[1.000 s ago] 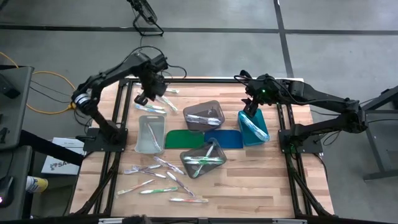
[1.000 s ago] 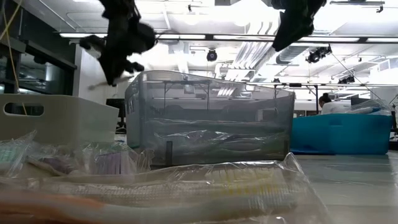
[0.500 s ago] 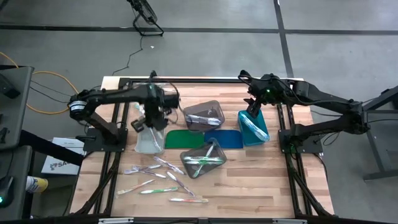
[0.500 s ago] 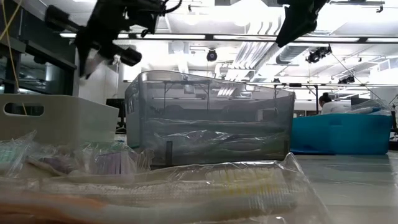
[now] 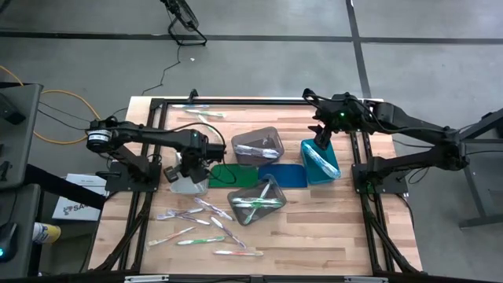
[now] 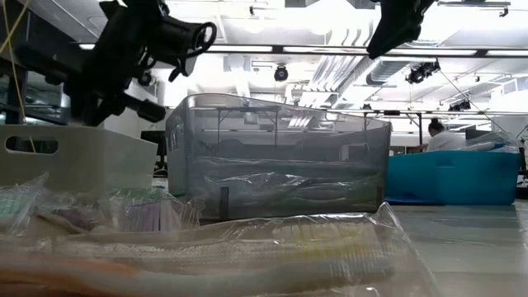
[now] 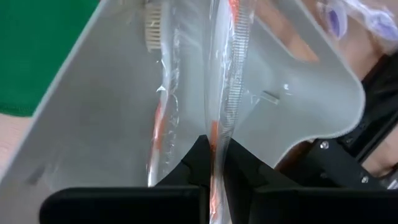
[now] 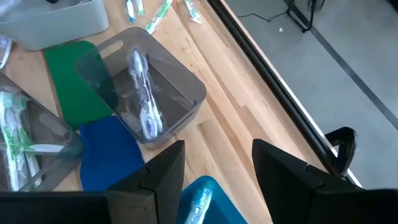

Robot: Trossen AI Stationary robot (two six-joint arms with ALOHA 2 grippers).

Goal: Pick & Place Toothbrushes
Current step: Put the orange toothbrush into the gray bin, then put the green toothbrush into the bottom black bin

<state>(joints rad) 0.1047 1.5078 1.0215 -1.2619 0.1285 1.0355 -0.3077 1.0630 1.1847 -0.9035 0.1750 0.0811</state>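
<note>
Left gripper (image 7: 214, 163) has swung over the white bin (image 7: 112, 106), apparently clenching 1 wrapped toothbrush (image 7: 227, 93).

A green mat (image 5: 233, 174) and a blue mat (image 5: 284, 175) are seen beside a teal bin (image 5: 321, 163) and smoky grey bins (image 5: 257, 145).

Robotics lab/workshop: concrete floor (image 5: 259, 59), ceiling strip lights (image 6: 272, 49), wood surface (image 5: 330, 228) in black frame.

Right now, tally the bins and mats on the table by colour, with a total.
Grey bins: 2
White bin: 1
Teal bin: 1
Green mat: 1
Blue mat: 1
Total: 6
</note>
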